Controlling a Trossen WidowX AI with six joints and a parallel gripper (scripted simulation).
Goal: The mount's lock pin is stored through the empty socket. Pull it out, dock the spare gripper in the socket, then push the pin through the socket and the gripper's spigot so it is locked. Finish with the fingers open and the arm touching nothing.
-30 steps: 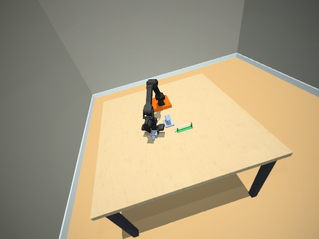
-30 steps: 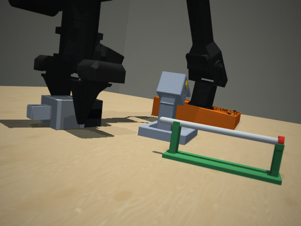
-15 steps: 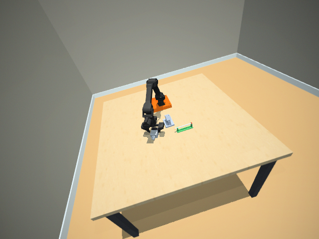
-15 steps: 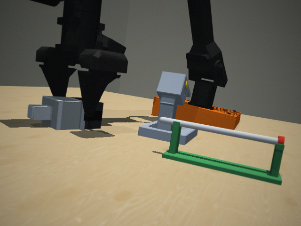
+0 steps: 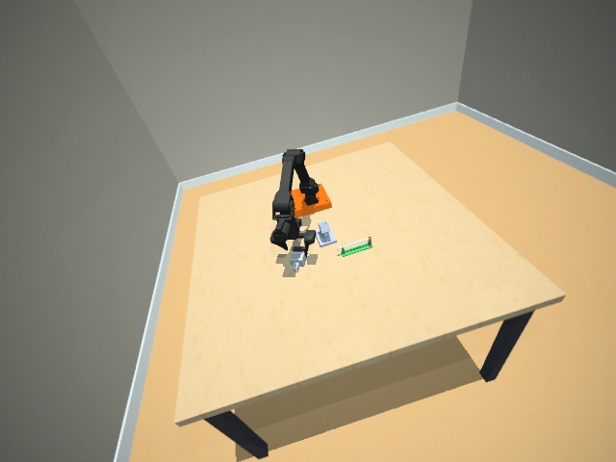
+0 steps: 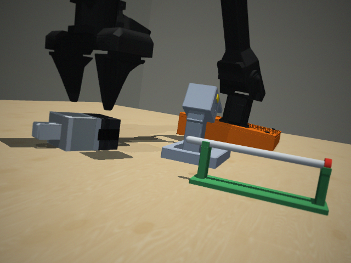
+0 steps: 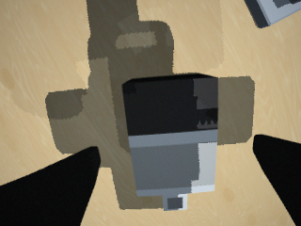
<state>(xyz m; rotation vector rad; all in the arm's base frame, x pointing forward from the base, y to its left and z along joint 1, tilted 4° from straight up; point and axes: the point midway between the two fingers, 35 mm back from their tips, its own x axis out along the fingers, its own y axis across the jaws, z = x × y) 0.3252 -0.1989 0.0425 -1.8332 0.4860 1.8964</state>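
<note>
The spare gripper (image 5: 297,259) (image 6: 81,131) (image 7: 165,165), a grey block with a black end, lies on the table. Its narrow grey spigot (image 6: 49,130) (image 7: 175,202) points away from the arm's base. My gripper (image 5: 295,249) (image 6: 91,105) (image 7: 177,150) is open and empty just above it, one finger to each side in the wrist view. The grey mount (image 5: 326,233) (image 6: 199,96) stands upright with its tilted socket head; the socket's inside is hidden. The white lock pin (image 5: 354,243) (image 6: 255,151), with a red end, lies across both posts of the green rack (image 5: 357,249) (image 6: 255,192).
The orange base plate (image 5: 323,199) (image 6: 241,137) of the arm is behind the mount. The mount stands between the spare gripper and the rack in the top view. A corner of its base (image 7: 270,20) shows at the wrist view's top right.
</note>
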